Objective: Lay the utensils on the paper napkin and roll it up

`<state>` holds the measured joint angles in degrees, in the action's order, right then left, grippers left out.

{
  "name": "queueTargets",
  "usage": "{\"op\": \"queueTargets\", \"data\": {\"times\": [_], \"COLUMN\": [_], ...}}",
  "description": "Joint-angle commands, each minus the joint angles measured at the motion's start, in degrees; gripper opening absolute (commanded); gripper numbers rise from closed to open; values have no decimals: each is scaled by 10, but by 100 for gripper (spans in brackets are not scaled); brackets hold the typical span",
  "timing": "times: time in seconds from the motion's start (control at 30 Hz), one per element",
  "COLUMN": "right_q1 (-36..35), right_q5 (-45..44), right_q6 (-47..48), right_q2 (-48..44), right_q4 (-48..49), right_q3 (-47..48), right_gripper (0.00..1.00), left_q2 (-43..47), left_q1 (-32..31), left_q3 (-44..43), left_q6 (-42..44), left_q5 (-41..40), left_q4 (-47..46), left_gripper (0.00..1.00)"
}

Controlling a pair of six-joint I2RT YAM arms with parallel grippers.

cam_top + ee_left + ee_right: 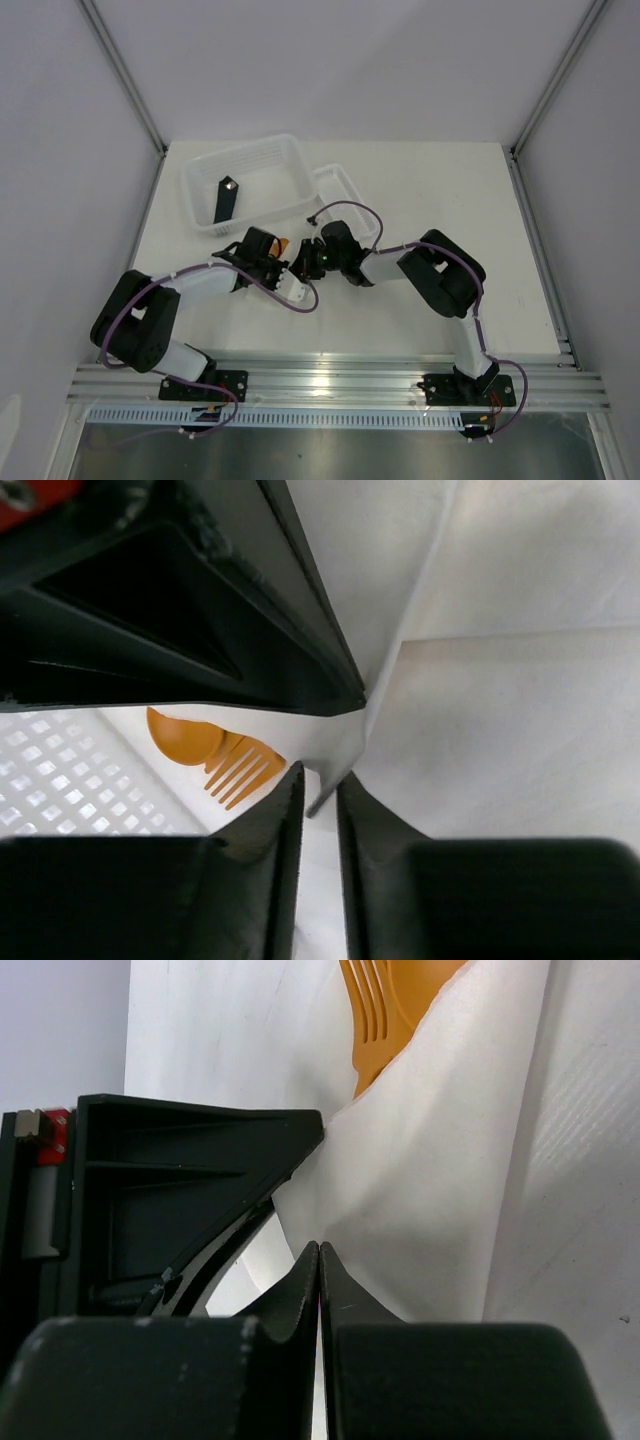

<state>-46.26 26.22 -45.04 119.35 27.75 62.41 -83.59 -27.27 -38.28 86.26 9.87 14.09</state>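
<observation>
Centre of the surface [430, 200]: both arms meet over the paper napkin [500, 730]. Left tool [320, 780]: fingers narrowly apart, with the napkin's edge hanging in the gap. Right tool [319, 1252]: fingers pressed together against the napkin's fold. The utensils [215, 752], an orange spoon and fork, lie at the left tool's ten o'clock, partly covered by the napkin. White trays [240, 150] stand at twelve o'clock.

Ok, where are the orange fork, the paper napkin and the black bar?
orange fork [243, 773]: left wrist view, its tines.
paper napkin [430, 1180]: right wrist view, lifted flap.
black bar [226, 200]: top view, its middle.
</observation>
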Motion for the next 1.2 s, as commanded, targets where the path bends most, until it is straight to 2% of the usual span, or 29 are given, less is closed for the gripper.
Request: {"op": "queueTargets", "data": {"times": [0.0, 0.07, 0.17, 0.47, 0.8, 0.97, 1.0, 1.1, 1.13, 1.17], "right_q1": [2, 2, 4, 8, 3, 3, 5, 7, 7, 7], "right_q5": [1, 1, 2, 23, 32, 15, 15, 11, 10, 9], "right_q6": [-3, -3, -3, 0, -1, 1, 0, 1, 3, 4], "right_q2": [-21, -20, -21, -41, -36, -19, -18, -22, -24, -27], "right_q4": [18, 18, 21, 23, 21, -9, -8, -9, -11, -11], "right_q3": [-5, -5, -7, -26, -55, -48, -48, -52, -49, -48], "right_gripper": [0, 0, 0, 0, 0, 0, 0, 0, 0, 0], "left_q2": [-3, -2, 1, 58, -5, -23, -23, -14, -11, -7], "left_q1": [-5, -5, -5, -4, -3, -3, -3, -3, -3, -3], "left_q3": [-9, -7, -6, 23, -8, -21, -21, -20, -22, -24], "left_q6": [1, 2, 3, 42, 45, 46, 44, 30, 22, 3], "left_q5": [-1, -2, -2, 3, -13, -26, -26, -24, -22, -19], "left_q4": [-21, -19, -20, 28, 55, 62, 60, 49, 50, 53], "left_gripper": [20, 10, 1, 1, 0, 1, 2, 15, 24, 28]}}
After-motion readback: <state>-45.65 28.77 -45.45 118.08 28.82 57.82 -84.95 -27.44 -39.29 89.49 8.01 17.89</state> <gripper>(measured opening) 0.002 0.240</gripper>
